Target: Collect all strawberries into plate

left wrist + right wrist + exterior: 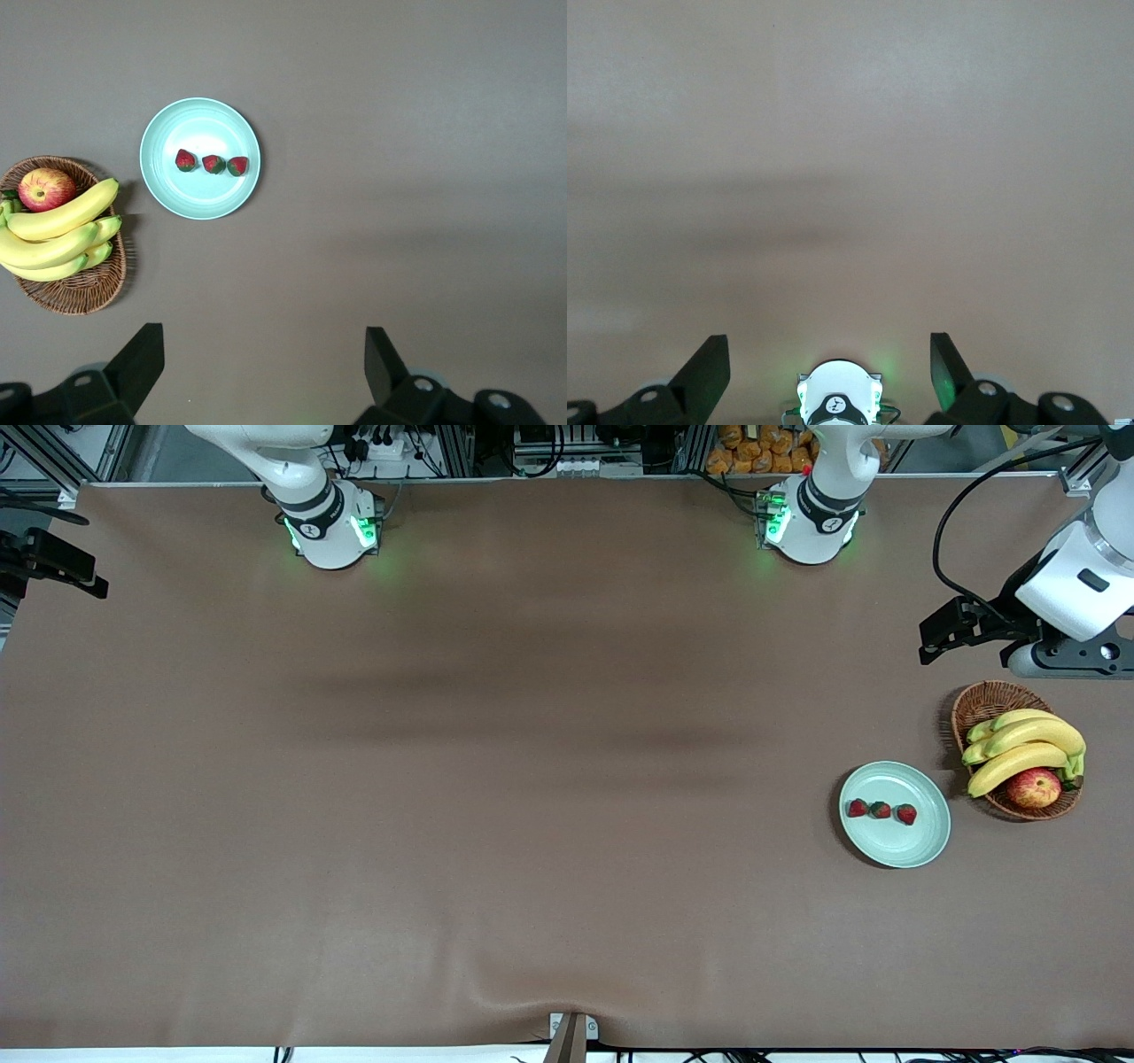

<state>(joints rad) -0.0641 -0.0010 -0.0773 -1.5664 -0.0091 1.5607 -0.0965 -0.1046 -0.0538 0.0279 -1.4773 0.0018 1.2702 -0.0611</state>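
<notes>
Red strawberries (881, 810), three of them with dark green caps, lay in a short row on the pale mint-green plate (912, 846), close together near its middle. That plate sat on the brown table (496, 779) toward my left arm's end. Just beside it, a little farther from the front camera, stood a wicker basket (974, 704) with yellow bananas (1023, 748) and a red-yellow apple (1034, 787) in it. My left gripper (266, 367) hung high in the air near that end of the table, looking down on plate and basket, its jaws spread wide and holding nothing. My right gripper (830, 367) waited over bare table near its own base (838, 403), jaws equally wide and empty.
</notes>
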